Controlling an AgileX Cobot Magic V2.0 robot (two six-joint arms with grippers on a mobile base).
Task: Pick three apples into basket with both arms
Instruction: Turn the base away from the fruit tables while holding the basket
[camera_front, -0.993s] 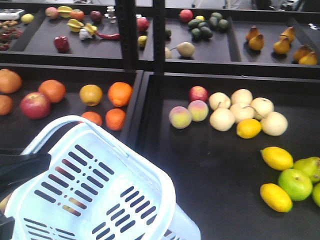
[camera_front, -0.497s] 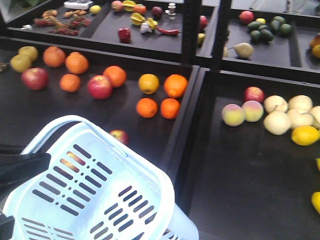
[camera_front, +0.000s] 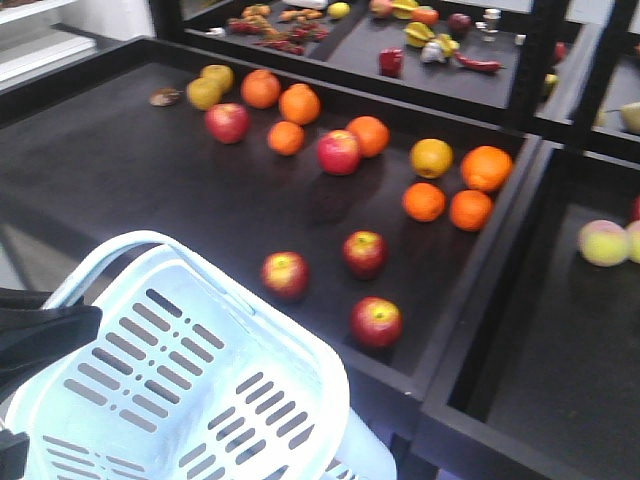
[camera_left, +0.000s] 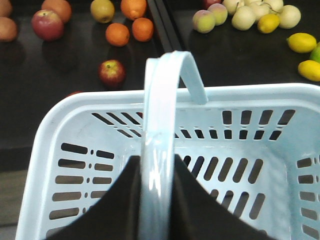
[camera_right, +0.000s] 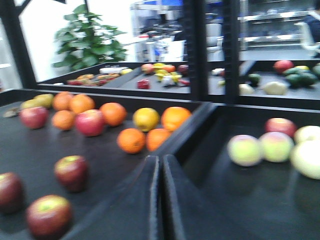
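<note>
We see the pale blue-white slotted plastic basket (camera_front: 190, 330) at 7 o'clock in the front view. It is tilted, with its open side facing the camera. A bit of black left arm (camera_front: 40, 335) shows at its 9 o'clock edge.

In the left wrist view the left gripper (camera_left: 158, 172) is clamped on the basket's hinged loop handle (camera_left: 162, 100). A dark finger (camera_left: 122, 205) sits on each side of the strap.

Three round dark red apples with yellow-green patches (camera_front: 365, 252) lie on the black desk (camera_front: 120, 190), outside the basket. They sit at 1 to 2 o'clock of the basket rim, close together but not touching. One is just beyond the rim, one is further back, and one is nearest the desk's front edge. The left wrist view catches one apple (camera_left: 111, 71) at 11 o'clock past the rim.

The right gripper (camera_right: 160, 172) is closed, with its fingers pressed together and only a thin slit between them. It grips nothing and points to 12 o'clock. In that view the apples (camera_right: 71, 171) sit at 8 to 9 o'clock of it, apart from the fingers.

Round orange citrus fruits (camera_front: 424, 201) lie at 12 to 1 o'clock of the apples. Two brighter red fruits (camera_front: 339, 152) lie further back. Pale pink-green peaches (camera_front: 604, 242) sit in the next tray at 3 o'clock.
</note>
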